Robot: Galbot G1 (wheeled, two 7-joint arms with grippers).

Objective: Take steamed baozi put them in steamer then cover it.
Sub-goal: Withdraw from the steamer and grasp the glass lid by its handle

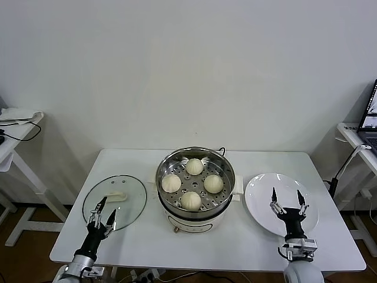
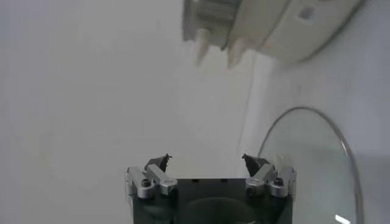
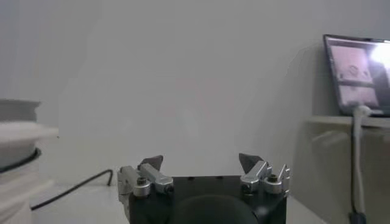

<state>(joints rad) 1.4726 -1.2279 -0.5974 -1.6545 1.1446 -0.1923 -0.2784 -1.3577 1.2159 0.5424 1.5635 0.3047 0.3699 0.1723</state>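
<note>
Glass lid (image 1: 115, 202) lies flat just left of the steamer (image 1: 195, 187), which already holds all four steamed baozi (image 1: 192, 183), and the left gripper (image 1: 101, 215), jaws spread and empty over the lid's near edge, is far nearer than the equally open right gripper (image 1: 288, 203) over the plate (image 1: 281, 203).

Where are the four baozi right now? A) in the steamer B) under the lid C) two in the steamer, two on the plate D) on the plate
A: all four baozi sit on the perforated tray inside the steamer; the plate holds none and the lid lies flat on the table to the steamer's left.
</note>
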